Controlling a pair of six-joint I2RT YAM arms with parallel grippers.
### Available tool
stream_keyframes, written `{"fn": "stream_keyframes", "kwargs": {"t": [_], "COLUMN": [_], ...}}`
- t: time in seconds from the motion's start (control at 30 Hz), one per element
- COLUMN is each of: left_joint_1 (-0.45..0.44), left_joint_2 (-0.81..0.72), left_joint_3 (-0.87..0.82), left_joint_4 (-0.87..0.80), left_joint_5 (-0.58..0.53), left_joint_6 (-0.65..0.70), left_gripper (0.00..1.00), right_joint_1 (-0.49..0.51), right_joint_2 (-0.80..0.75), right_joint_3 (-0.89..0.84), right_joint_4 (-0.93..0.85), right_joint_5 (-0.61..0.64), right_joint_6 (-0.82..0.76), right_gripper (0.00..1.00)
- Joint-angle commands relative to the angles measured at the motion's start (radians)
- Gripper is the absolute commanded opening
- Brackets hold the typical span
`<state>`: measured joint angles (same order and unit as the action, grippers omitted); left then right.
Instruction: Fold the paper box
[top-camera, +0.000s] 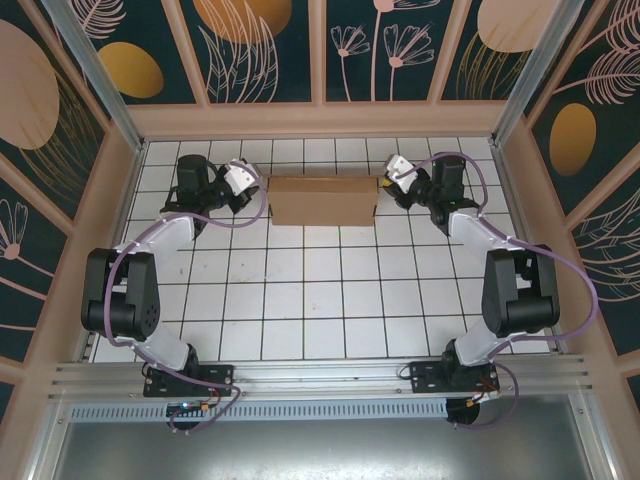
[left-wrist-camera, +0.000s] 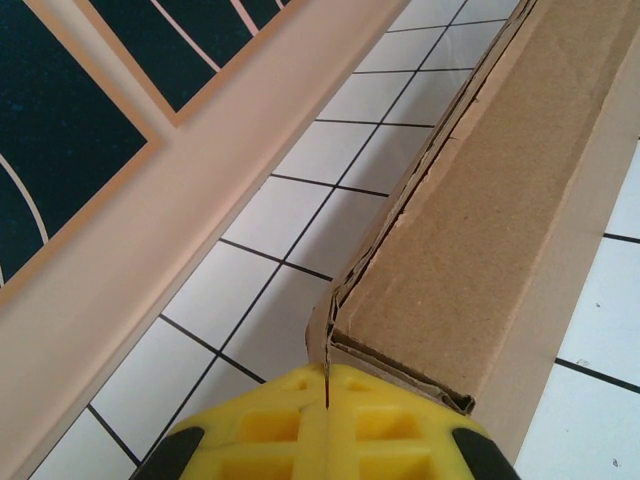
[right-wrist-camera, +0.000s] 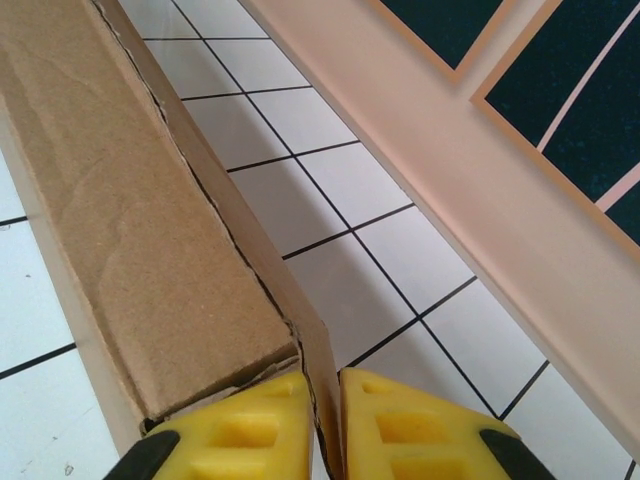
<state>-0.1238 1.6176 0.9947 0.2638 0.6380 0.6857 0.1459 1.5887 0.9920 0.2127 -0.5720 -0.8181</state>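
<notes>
box (top-camera: 322, 200): brown card, looks mostly folded into a long, tall, narrow shape, standing on the tiled table (top-camera: 320, 300). back wall (top-camera: 320, 120) is just behind box, arm bases (top-camera: 190, 378) well apart from box on the near side.
rear flap (right-wrist-camera: 265, 265): thin card wall along box's far edge. dark seam btw it and the top panel, so imo not tucked home yet.
R gripper (top-camera: 392, 180): at box's right end. On the wrist cam its fingers (right-wrist-camera: 410, 425) are nearly together w/ that thin wall nipped btw them.
L gripper (top-camera: 243, 190): at box's left end. fingers (left-wrist-camera: 260, 425) pressed fully together, tips right at box's corner. can't tell if any card is caught in there.
why: one gripper per end prob keeps box from sliding or twisting while the flap gets worked, just my guess.
top cam vs wrist cams: top gives the layout, both ends covered, but fingertips are too small to read there. wrist cams give the seam, the ragged cut edge and the pinch up close.
</notes>
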Motion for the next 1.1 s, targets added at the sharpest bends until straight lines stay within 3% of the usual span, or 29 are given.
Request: {"fn": "stream_keyframes", "kwargs": {"t": [0.0,0.07,0.2,0.37,0.73,0.83,0.93,1.07], "left_joint_1": [0.000,0.000,-0.019,-0.090,-0.098,-0.100,-0.110,-0.120], "left_joint_2": [0.014,0.016,-0.006,-0.030,-0.076,-0.063,-0.042,-0.067], "left_joint_3": [0.027,0.028,-0.012,-0.014,0.006,0.057,0.129,0.132], "left_joint_4": [-0.017,-0.001,0.155,0.122,0.098,0.009,-0.128,-0.168], "left_joint_5": [0.012,0.023,0.017,-0.035,-0.100,-0.120,-0.153,-0.186], "left_joint_6": [0.007,-0.032,-0.274,-0.365,-0.742,-0.874,-0.926,-0.976], "left_gripper": [0.00,0.00,0.00,0.00,0.00,0.00,0.00,0.00], "right_joint_1": [0.001,0.011,0.042,0.110,0.191,0.216,0.238,0.253], "right_joint_2": [-0.006,-0.005,0.003,0.000,-0.031,-0.021,-0.018,-0.011], "right_joint_3": [0.003,0.011,0.023,0.042,0.085,0.129,0.151,0.195], "right_joint_4": [0.020,0.014,0.010,0.010,-0.074,-0.142,-0.182,-0.237], "right_joint_5": [-0.021,-0.030,-0.033,0.086,0.239,0.267,0.281,0.368], "right_joint_6": [0.014,0.022,0.071,0.164,0.453,0.514,0.566,0.719], "right_gripper": [0.05,0.00,0.00,0.00,0.00,0.00,0.00,0.00]}}
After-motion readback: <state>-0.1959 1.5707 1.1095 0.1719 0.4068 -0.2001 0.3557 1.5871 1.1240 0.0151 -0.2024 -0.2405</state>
